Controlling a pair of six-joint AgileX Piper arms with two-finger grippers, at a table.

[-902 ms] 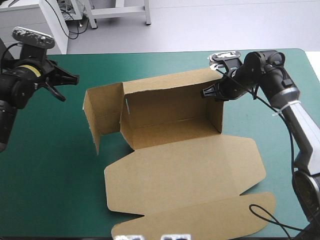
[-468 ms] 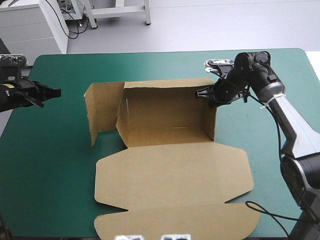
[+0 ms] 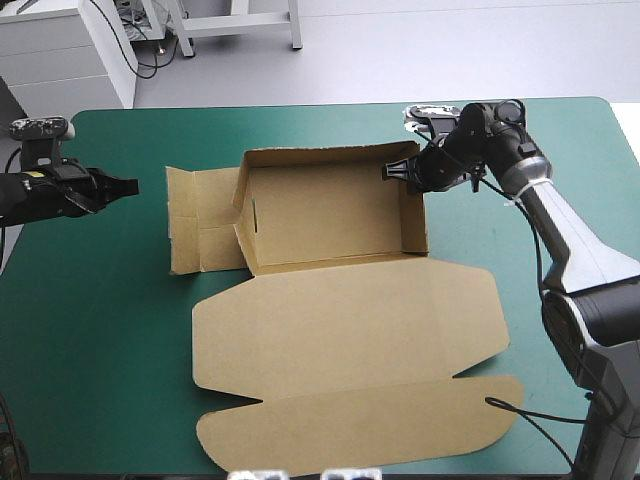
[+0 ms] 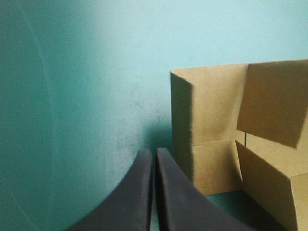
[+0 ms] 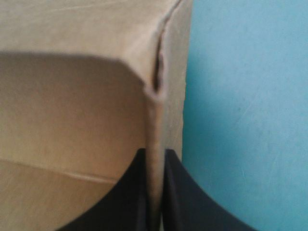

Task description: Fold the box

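The brown box (image 3: pixel 330 215) stands mid-table as an open tray with back and right walls raised. Its lid (image 3: pixel 345 325) lies flat toward the near edge, and its left flap (image 3: pixel 200 235) stands up off the cover. My right gripper (image 3: pixel 392 172) is shut on the box's right wall at the far right corner; the board edge (image 5: pixel 155 144) runs between its black fingers. At the table's left side my left gripper (image 3: pixel 130 185) is shut on nothing, a short way from the left flap (image 4: pixel 207 139), with its tips (image 4: pixel 153 156) over the teal-green cover.
Teal-green cover (image 3: pixel 90 330) lies bare left of the box and along the far edge (image 3: pixel 300 125). The lid's tuck flap (image 3: pixel 360 430) reaches almost to the near edge of the table.
The right gripper has pushed the box's right wall toward the left and the tray has squared up. The left flap still stands up. The left gripper stayed at the left side, shifting slightly toward the box.
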